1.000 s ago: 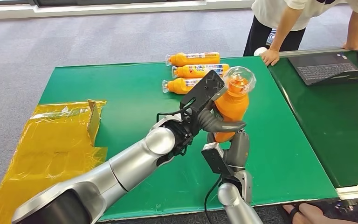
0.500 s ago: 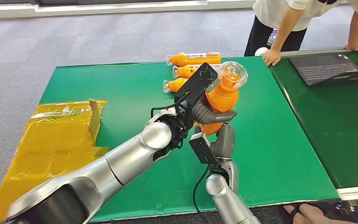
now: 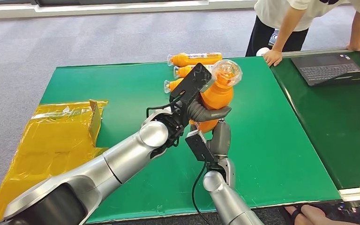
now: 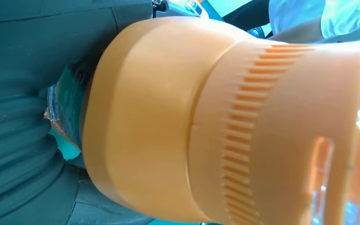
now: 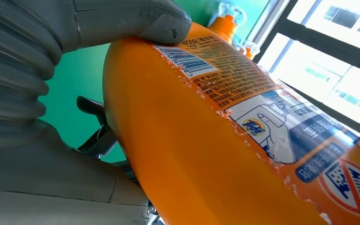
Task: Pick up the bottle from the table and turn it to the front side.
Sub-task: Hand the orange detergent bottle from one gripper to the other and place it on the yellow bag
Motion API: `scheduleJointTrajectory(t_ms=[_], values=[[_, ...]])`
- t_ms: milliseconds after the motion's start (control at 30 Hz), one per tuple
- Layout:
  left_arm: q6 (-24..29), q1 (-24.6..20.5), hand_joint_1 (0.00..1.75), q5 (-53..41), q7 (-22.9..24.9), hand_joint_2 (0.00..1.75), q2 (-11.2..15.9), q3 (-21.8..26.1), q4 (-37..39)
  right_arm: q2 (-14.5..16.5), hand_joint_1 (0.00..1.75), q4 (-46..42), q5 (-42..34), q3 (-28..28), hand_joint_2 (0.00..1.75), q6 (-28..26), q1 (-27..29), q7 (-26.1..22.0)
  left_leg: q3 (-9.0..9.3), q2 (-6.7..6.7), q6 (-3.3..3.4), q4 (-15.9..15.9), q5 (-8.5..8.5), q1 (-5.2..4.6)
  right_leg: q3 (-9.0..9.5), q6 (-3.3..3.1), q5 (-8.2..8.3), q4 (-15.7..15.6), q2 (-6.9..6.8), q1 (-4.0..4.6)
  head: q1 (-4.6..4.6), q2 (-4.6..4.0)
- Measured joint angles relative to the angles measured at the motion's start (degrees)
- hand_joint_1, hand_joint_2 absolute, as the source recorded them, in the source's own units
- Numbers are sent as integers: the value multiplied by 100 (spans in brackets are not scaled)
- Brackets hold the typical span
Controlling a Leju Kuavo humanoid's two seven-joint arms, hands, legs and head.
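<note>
An orange detergent bottle (image 3: 217, 95) with a clear cap (image 3: 226, 72) is held up above the green table (image 3: 122, 89), cap pointing up and away from me. My left hand (image 3: 198, 102) grips its upper body, with the thumb wrapped across the front. From below, my right hand (image 3: 218, 137) holds the bottle's base. The left wrist view has the ribbed orange shoulder of the bottle (image 4: 192, 122) close against the left hand (image 4: 23, 117). In the right wrist view the bottle's label with barcode (image 5: 215, 93) faces the camera, and the right hand's thumb (image 5: 136, 21) presses on it.
Three more orange bottles (image 3: 194, 59) lie at the table's far edge. Cardboard wrapped in yellow tape, with one flap standing up, covers the left end. A person leans on the far right corner with a hand (image 3: 272, 57) on it. A laptop (image 3: 330, 68) sits on the neighbouring table.
Both arms have carried the bottle to the left and farther from me. The grip of both hands is unchanged.
</note>
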Motion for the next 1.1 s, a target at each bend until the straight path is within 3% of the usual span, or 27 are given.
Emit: scheduleJointTrajectory(t_ms=[233,367,567,700,1067,1100], values=[[-3,-8,175,-51,-6,175,16,0,8,11,175,47,-10,0,175,-8,-32,-2,0,0,0,0,0,0,0,0,0,0,0,0,0,0],[-5,-8,175,-57,-8,175,18,0,10,11,3,55,-12,0,175,-8,-35,-2,0,0,0,1,0,0,0,0,0,0,0,0,0,0],[-35,-19,175,-150,-136,175,16,0,57,9,0,50,-14,0,175,-4,-34,-3,1,1,0,1,0,0,-1,0,0,0,1,0,0,0],[-97,-32,175,-406,-303,175,13,13,145,-35,0,-46,35,0,0,24,-1,62,1,1,0,1,0,0,-1,0,0,0,1,0,0,0],[-456,161,175,-1860,-374,175,-4,744,150,-240,0,-1015,428,13,0,282,536,389,-2,1,0,1,-1,-1,-4,0,0,-1,2,-1,-1,0],[-427,186,175,-1976,-378,175,5,814,139,-250,0,-1111,481,15,44,310,582,428,-2,0,0,1,-1,0,-4,0,0,-1,2,0,-1,0]])
